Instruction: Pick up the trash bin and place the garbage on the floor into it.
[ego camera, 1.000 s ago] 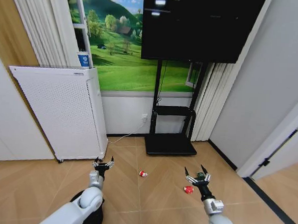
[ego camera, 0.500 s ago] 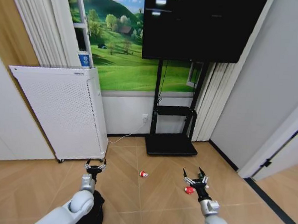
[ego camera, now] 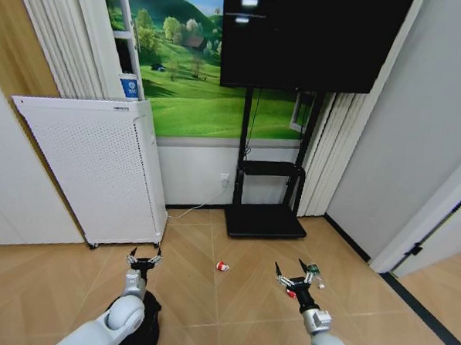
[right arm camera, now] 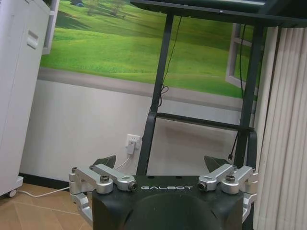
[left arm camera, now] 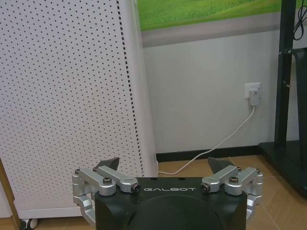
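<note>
In your head view, the left gripper hangs low over the floor with its fingers spread and nothing between them. Right under that arm sits the black bin, on the floor at the bottom edge, partly hidden by the arm. The right gripper hovers on the other side, its fingers also spread and empty. One red-and-white scrap lies on the floor between the two grippers, apart from both. A second red piece peeks out just behind the right gripper's fingers, and a small bottle with a green label lies just beside it, toward the wall. The white unit stands behind the left arm; the TV stand is against the back wall.

From your left wrist, the fingers are wide apart, facing the white unit and a wall socket.

From your right wrist, the fingers stand apart, facing the TV stand.
</note>
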Tool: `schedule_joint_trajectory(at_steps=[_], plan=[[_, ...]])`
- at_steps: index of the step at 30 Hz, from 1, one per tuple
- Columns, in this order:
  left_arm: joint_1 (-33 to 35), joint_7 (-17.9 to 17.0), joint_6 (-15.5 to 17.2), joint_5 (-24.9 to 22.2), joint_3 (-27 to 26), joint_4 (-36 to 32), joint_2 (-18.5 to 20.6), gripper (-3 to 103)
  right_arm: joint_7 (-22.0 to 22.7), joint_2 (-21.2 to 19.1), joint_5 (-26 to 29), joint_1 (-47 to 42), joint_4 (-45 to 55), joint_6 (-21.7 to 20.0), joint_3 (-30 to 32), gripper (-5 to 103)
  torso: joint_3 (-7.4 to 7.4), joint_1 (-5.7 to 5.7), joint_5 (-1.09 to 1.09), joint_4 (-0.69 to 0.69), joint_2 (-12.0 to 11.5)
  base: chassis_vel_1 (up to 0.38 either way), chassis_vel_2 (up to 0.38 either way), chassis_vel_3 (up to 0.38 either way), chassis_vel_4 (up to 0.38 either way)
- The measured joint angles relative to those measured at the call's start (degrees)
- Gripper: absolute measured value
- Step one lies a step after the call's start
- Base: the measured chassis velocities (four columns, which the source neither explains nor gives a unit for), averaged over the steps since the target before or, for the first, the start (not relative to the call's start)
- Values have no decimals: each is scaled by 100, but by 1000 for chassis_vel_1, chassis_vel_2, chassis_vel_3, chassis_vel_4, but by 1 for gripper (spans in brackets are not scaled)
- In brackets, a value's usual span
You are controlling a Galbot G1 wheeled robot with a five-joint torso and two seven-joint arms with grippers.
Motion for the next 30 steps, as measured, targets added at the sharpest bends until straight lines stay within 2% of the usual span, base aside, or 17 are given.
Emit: schedule_joint_trajectory(at_steps=[6, 14, 30], plan=[[12, -32, 0, 4, 19, 2, -18, 100, -86, -22, -70, 10, -47, 68, -26, 100, -62, -43, 0, 0, -106, 0, 0, 0, 0], [67, -48, -49, -21, -13, -9, -54, 100, -156, 29, -123, 38, -215, 151, -43, 100, -225, -126, 1, -1, -350, 0, 0, 0, 0], [96, -49, -106, 82, -12, -31, -77, 100, -170, 48, -200, -80, -219, 179, 87, 100, -418, -233, 0, 0, -649, 28, 28, 25, 34]])
